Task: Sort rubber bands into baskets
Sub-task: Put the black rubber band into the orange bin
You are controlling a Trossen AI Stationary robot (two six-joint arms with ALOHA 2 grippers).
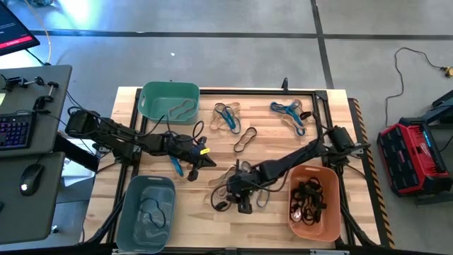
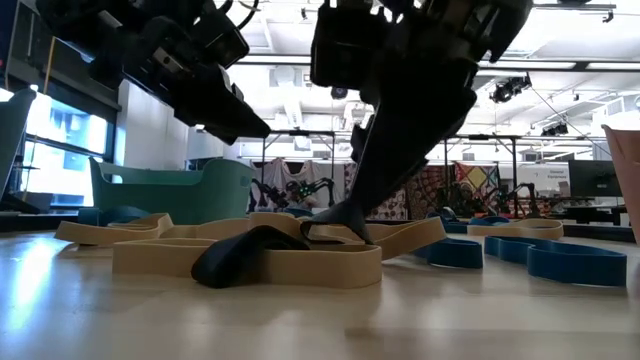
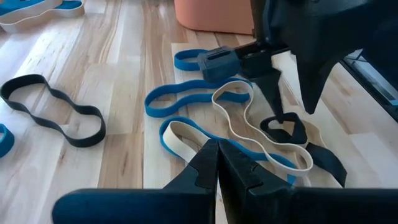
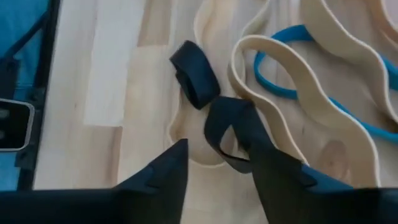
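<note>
Showing no readable writing, the right wrist view reveals the right pincer (image 4: 214,165) open astride a black band (image 4: 230,134); left pincer (image 3: 217,163) closed.

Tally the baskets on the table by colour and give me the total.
Teal-green basket: 1
Grey-blue basket: 1
Orange basket: 1
Total: 3

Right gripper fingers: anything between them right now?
In the right wrist view, a black rubber band sits in the gap of the open right gripper, lying over a tan band on the table.
</note>
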